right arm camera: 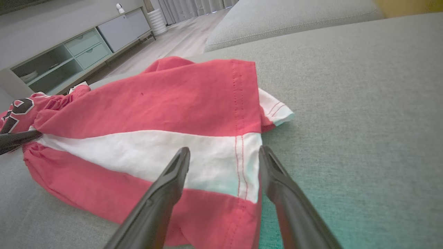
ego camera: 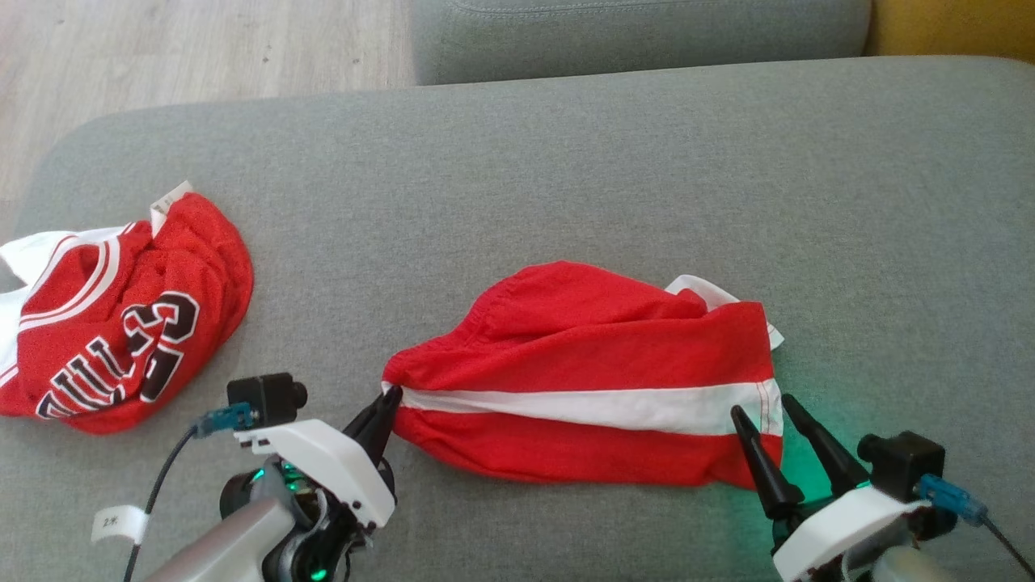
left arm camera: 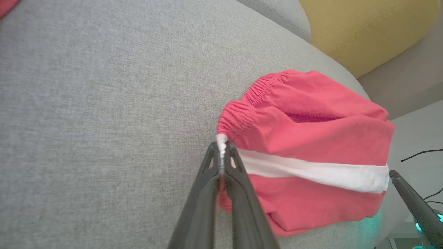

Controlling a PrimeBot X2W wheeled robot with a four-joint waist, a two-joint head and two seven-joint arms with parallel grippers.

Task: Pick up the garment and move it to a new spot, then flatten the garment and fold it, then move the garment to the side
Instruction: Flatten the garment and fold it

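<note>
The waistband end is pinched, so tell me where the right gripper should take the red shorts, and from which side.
Best grip the stitched leg hem of the red shorts at the white stripe. Come from the near right end, where the open right gripper straddles it: that edge lies flat, opposite the left gripper.

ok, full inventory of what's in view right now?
shorts: 1, red with white stripe, middle of the seat
jersey: 1, red and white, black lettering, crumpled at seat's left end
sofa seat: 1, grey, under both garments
cushion: 1, yellow, far right corner
floor: 1, pale wood, beyond the seat
cabinet: 1, pale, across the room
left gripper: 1, dark fingers, shut on shorts' waistband end
right gripper: 1, dark fingers, open at shorts' hem end
</note>
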